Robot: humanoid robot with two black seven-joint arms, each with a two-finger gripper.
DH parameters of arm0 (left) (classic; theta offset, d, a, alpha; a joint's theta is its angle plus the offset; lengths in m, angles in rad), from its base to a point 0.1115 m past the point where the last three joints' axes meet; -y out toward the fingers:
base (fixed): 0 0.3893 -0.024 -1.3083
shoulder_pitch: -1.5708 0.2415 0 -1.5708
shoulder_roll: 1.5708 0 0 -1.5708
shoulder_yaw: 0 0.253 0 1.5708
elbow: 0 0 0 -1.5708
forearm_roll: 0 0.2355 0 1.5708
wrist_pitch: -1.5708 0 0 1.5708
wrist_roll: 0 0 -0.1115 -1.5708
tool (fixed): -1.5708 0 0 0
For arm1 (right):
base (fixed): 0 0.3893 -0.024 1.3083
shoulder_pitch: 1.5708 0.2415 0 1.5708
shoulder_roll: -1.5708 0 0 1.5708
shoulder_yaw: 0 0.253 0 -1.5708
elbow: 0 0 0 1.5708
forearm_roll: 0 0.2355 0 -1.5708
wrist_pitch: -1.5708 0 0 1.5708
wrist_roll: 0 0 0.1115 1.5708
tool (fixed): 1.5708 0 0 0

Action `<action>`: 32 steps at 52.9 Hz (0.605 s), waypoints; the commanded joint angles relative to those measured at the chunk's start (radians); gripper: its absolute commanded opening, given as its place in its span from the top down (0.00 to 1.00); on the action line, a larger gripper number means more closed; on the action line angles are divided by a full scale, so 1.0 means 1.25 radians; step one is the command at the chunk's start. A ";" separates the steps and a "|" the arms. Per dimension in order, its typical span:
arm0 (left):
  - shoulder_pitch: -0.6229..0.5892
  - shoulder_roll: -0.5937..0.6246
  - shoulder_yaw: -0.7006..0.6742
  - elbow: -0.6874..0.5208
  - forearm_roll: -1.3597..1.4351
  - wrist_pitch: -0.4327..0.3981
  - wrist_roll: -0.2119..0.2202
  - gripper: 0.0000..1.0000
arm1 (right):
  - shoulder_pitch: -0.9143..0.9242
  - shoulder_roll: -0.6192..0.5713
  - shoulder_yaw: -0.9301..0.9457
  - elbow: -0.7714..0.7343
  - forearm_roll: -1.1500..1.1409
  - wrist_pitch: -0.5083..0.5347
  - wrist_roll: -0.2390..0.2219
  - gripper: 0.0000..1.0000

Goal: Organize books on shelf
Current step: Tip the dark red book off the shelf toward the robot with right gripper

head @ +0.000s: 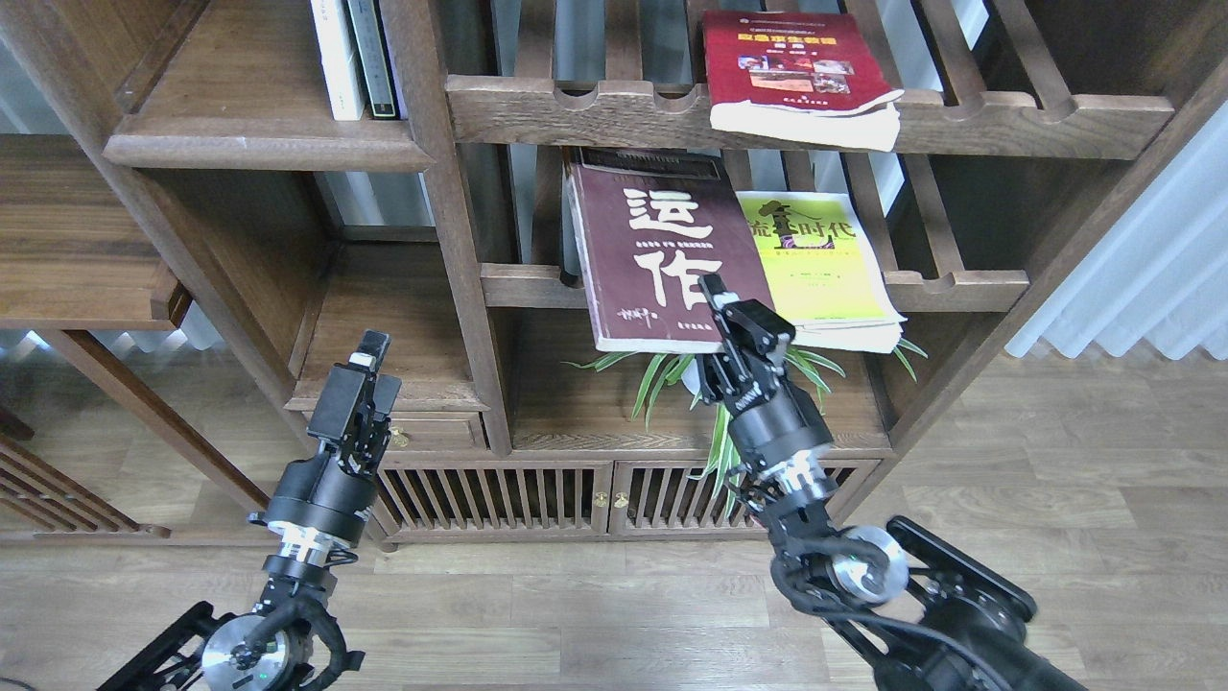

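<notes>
My right gripper (731, 317) is shut on the lower right corner of the dark maroon book (657, 254). It holds the book tilted in front of the middle slatted rack (959, 285), and the book's right edge overlaps the yellow-green book (825, 274) lying on that rack. The red book (791, 62) lies on the upper slatted rack (595, 110), overhanging its front rail. The flat plank shelf (259, 144) is at the upper left. My left gripper (369, 347) points up in front of the lower left compartment, empty; I cannot tell its fingers apart.
Two thin books (355, 58) stand upright at the right end of the plank shelf, against a wooden post (451, 240). A green spider plant (672, 374) sits under the middle rack, just behind my right wrist. A slatted cabinet (566, 494) is below, and a curtain (1142, 269) at right.
</notes>
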 commanded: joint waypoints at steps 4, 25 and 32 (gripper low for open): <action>-0.002 0.001 -0.002 -0.009 -0.067 0.000 0.048 0.01 | -0.076 -0.055 -0.008 0.052 -0.022 0.000 -0.001 0.95; -0.038 0.022 0.019 -0.011 -0.163 0.000 0.118 0.01 | -0.184 -0.138 -0.002 0.118 -0.057 0.000 -0.002 0.95; -0.043 0.046 0.032 -0.017 -0.219 0.000 0.206 0.02 | -0.174 -0.130 -0.012 0.130 -0.070 0.000 -0.082 0.95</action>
